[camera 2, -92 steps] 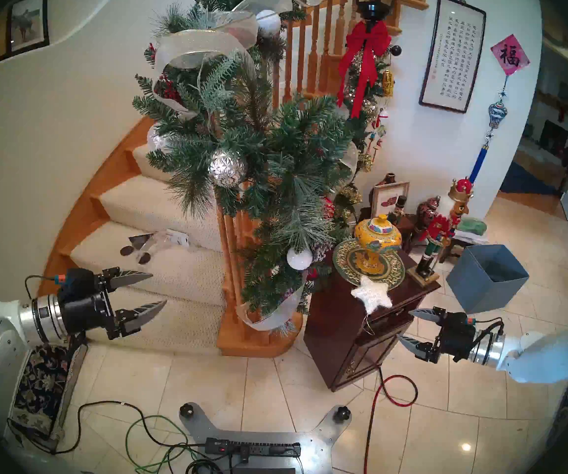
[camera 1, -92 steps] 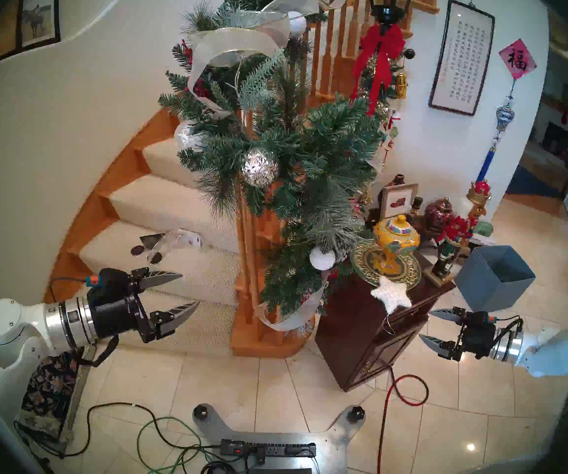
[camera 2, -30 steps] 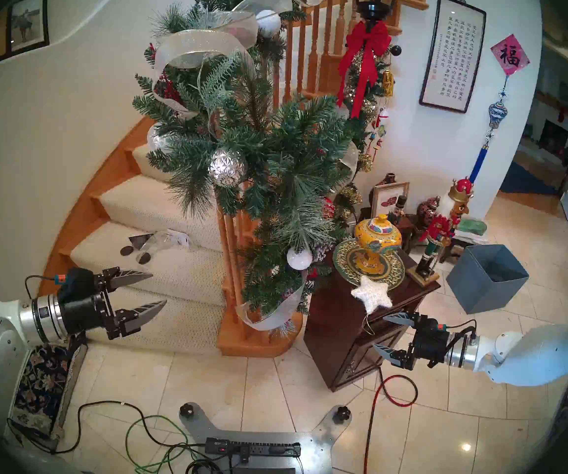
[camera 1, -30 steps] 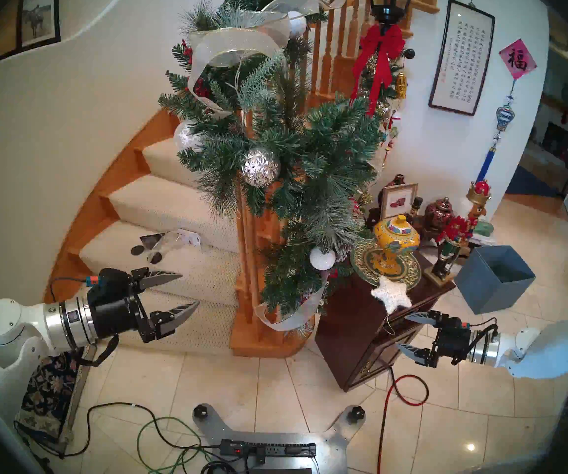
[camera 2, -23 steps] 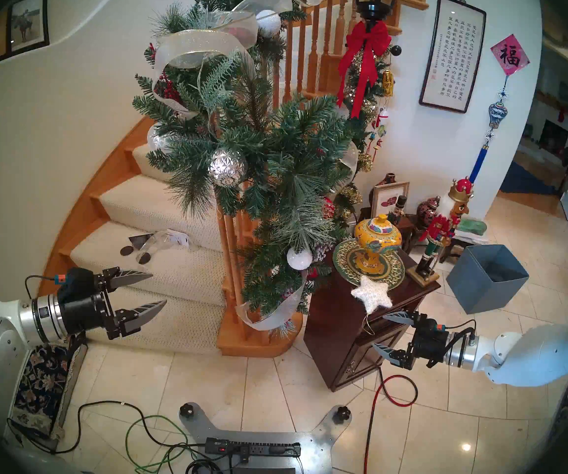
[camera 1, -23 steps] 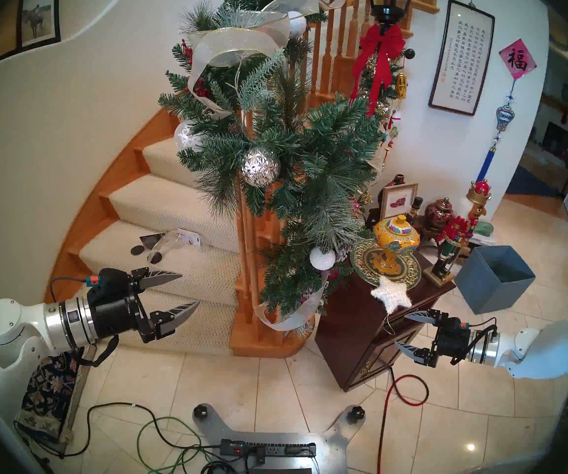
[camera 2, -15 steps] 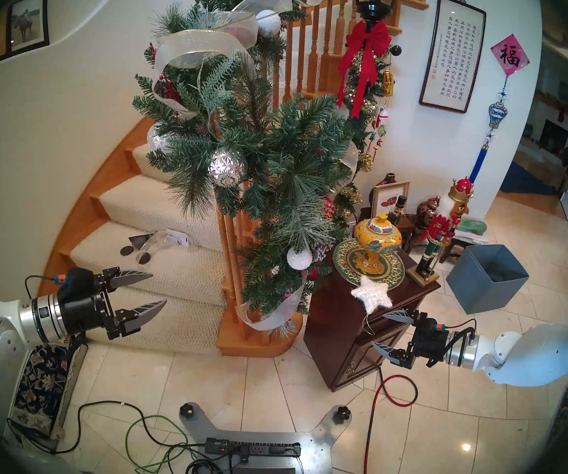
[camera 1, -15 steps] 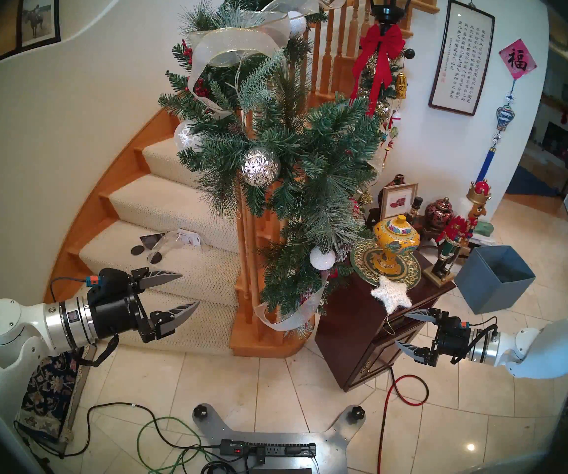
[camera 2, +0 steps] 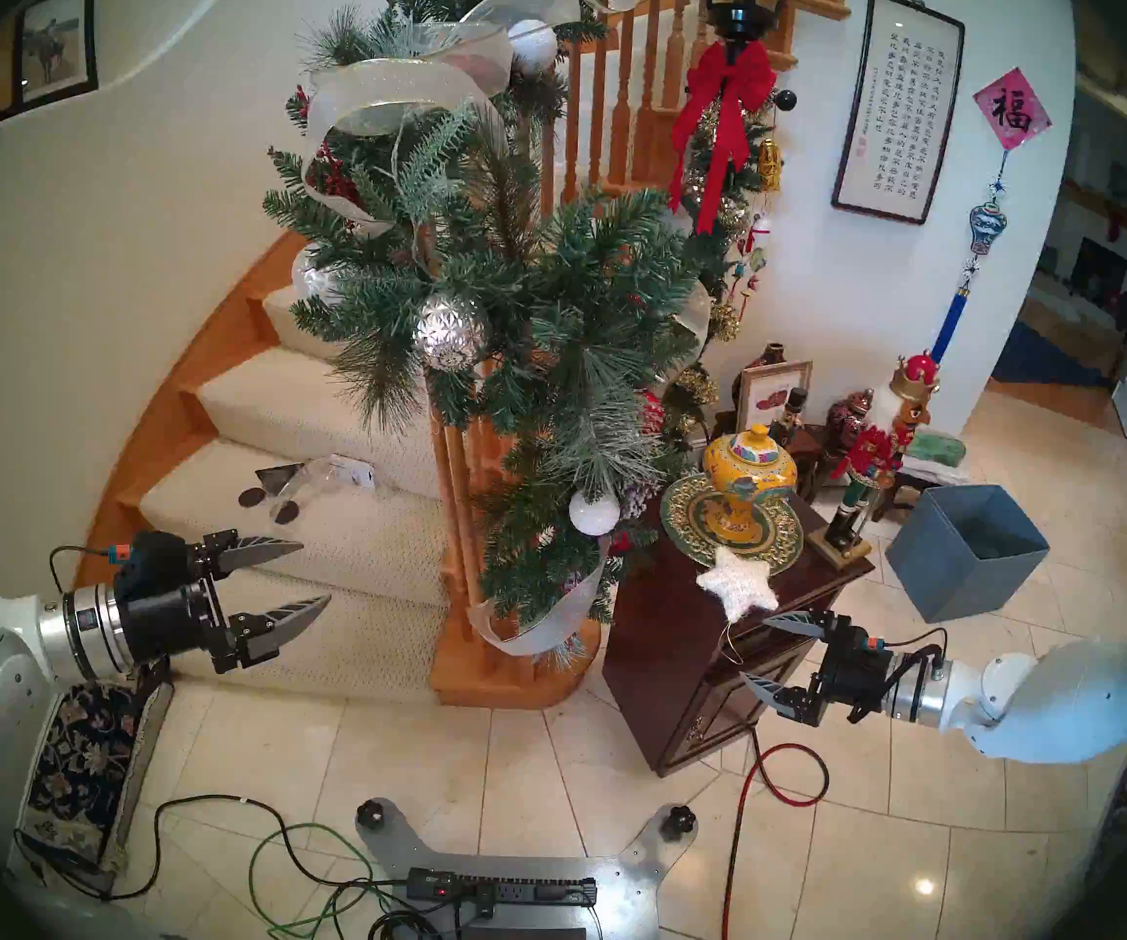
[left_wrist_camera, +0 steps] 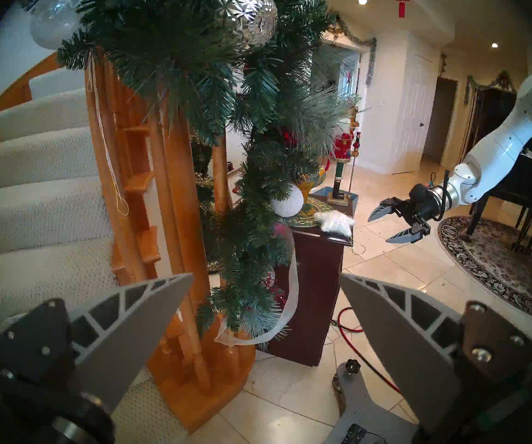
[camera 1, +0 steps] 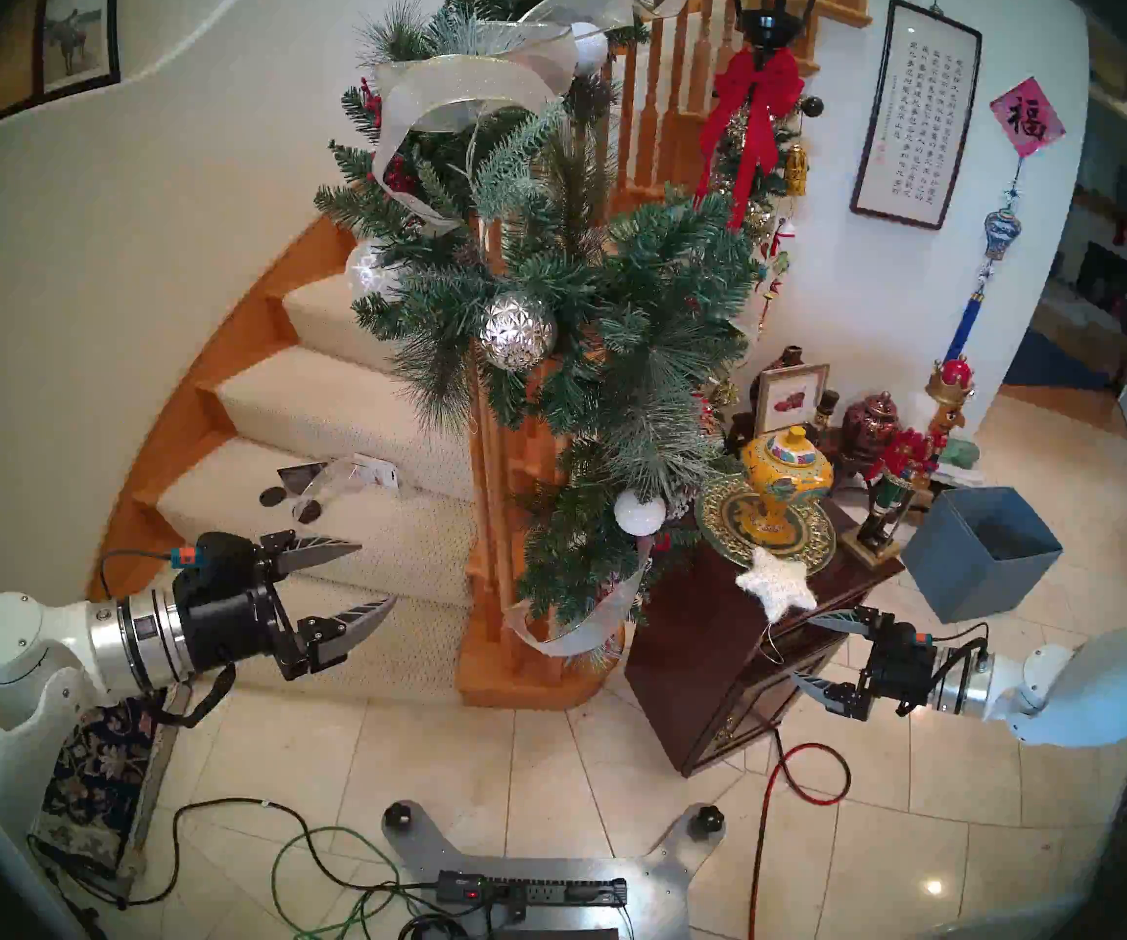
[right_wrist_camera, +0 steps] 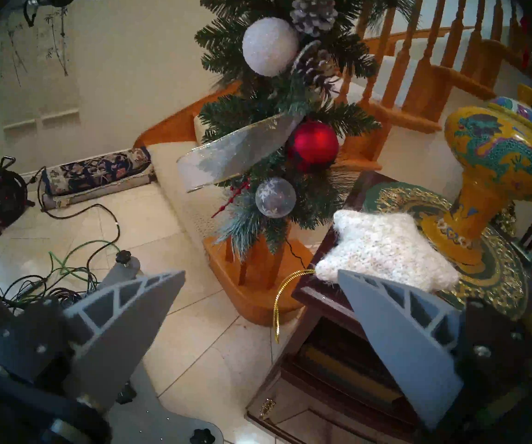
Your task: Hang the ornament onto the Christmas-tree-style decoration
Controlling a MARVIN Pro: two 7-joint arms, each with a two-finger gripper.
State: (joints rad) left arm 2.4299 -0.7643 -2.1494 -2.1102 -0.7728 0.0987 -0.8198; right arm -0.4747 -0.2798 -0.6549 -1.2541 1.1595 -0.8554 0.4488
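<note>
The ornament (camera 1: 776,586), a fuzzy white star, lies on the front corner of a dark wood cabinet (camera 1: 696,640). Its gold string loop (right_wrist_camera: 279,302) dangles over the edge. The green pine garland (camera 1: 615,348), with silvery ribbon and silver and white balls, drapes down the stair post to the left of the cabinet. My right gripper (camera 1: 801,649) is open and empty just right of and below the star. In the right wrist view one finger (right_wrist_camera: 396,331) overlaps the star (right_wrist_camera: 383,254). My left gripper (camera 1: 377,572) hangs open over the lower stairs, well left of the garland.
A yellow lidded jar (camera 1: 786,474) on a green-gold plate (camera 1: 723,531) stands just behind the star, with a nutcracker (camera 1: 900,484) beside it. A blue-grey box (camera 1: 981,552) sits to the right. A red cable (camera 1: 798,776), green cords and a rolled rug (camera 1: 99,782) lie on the tile floor.
Over three seconds my right gripper has moved left toward the cabinet's front corner, and in the last second it has risen slightly nearer the star. The left arm has not moved.
</note>
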